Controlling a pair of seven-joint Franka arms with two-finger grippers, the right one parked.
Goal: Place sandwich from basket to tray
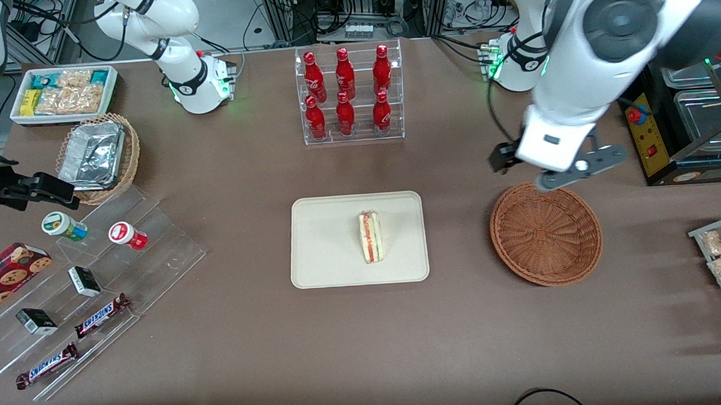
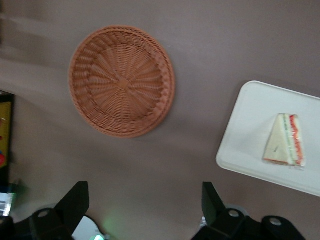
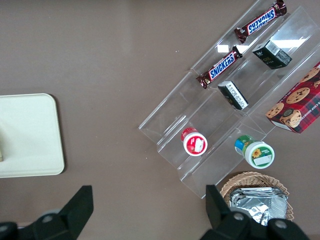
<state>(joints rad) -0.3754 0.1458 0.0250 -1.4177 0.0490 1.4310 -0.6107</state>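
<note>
Lying on the flat cream-beige rectangular tray (image 1: 333, 269), the small triangular white-bread sandwich (image 1: 371, 237) is being left untouched, while the round reddish-brown wicker basket (image 1: 546, 234) is being overhung by the left arm's gripper (image 2: 145, 200), fingers (image 2: 75, 202) spread apart, holding nothing.

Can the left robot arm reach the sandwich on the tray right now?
Probably yes. The sandwich lies alone on the tray with nothing over it. The left gripper hangs open above the basket, beside the tray, with only bare table between.
</note>
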